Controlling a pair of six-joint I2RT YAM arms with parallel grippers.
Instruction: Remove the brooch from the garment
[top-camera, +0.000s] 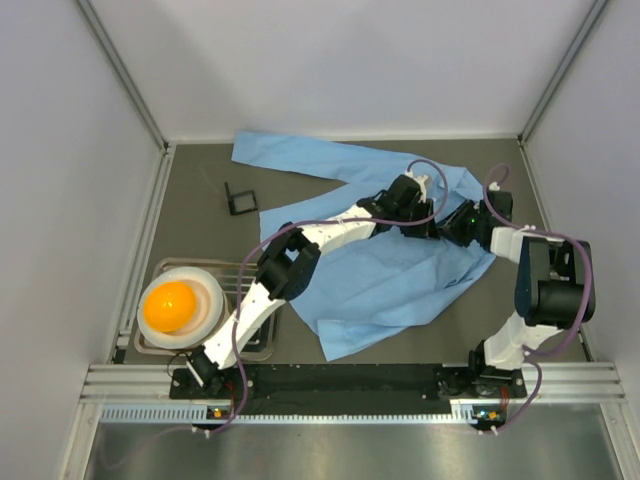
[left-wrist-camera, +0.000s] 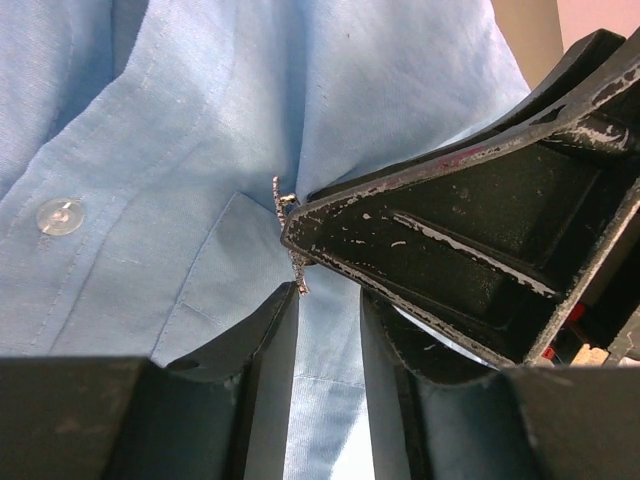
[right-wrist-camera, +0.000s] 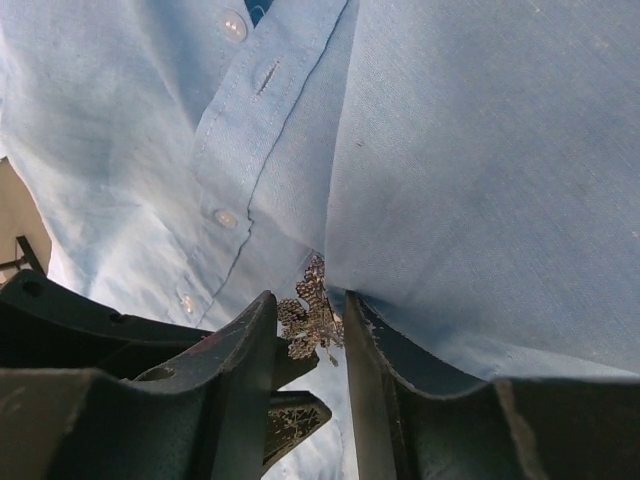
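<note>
Shirt (top-camera: 400, 270) lies spread over the middle and right of the bench. My right gripper (right-wrist-camera: 308, 305) is part open at the brooch (right-wrist-camera: 312, 320) beside the button placket, with a cloth fold crowding in. My left gripper (left-wrist-camera: 325, 310) is just below, fingers near together over cloth; whether it pinches, I cannot tell. Holder (top-camera: 240, 198) sits well apart, toward the far-left corner. Plate (top-camera: 210, 295) is near the near-left corner.

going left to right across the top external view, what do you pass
white bowl holding an orange ball → black square holder → left pincer → right pincer → right arm's big black joint. the shirt spans the whole middle, so it's left out.
</note>
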